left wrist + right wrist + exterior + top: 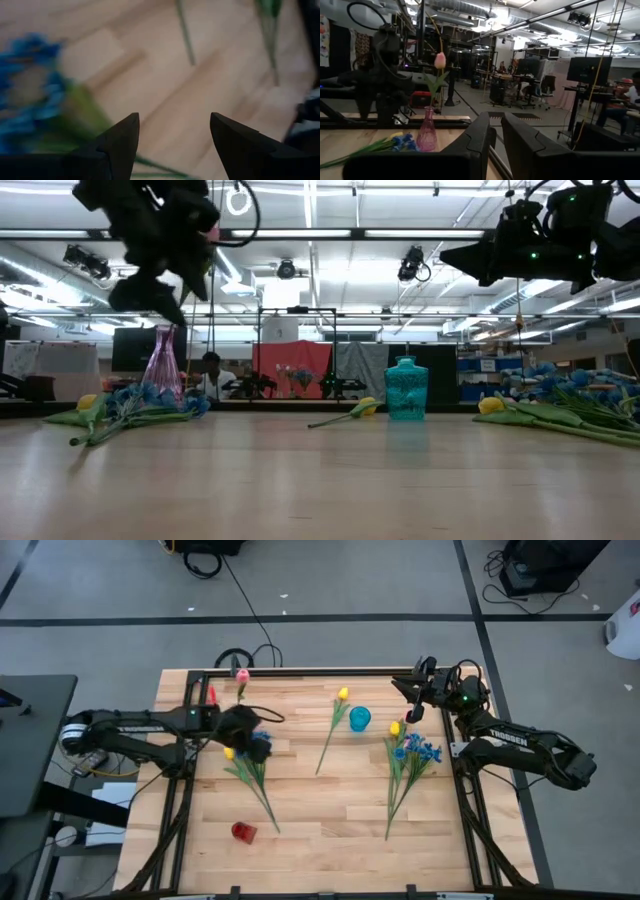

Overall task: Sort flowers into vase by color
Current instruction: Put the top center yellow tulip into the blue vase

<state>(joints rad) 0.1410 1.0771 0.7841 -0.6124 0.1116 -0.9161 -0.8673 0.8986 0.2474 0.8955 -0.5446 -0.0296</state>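
My left gripper is open and hovers above the left bunch, a blue spray and a yellow tulip lying on the table. Nothing sits between its fingers. A pink tulip stands in the pink glass vase at the far edge. One yellow tulip lies beside the teal vase. The right bunch, blue sprays and a yellow tulip, lies near the right side. My right gripper is shut, empty and raised over the far right corner.
A small red container stands near the front left of the table. A black frame rail runs along the far edge. Bare wood lies between the two bunches. A person sits in the room beyond.
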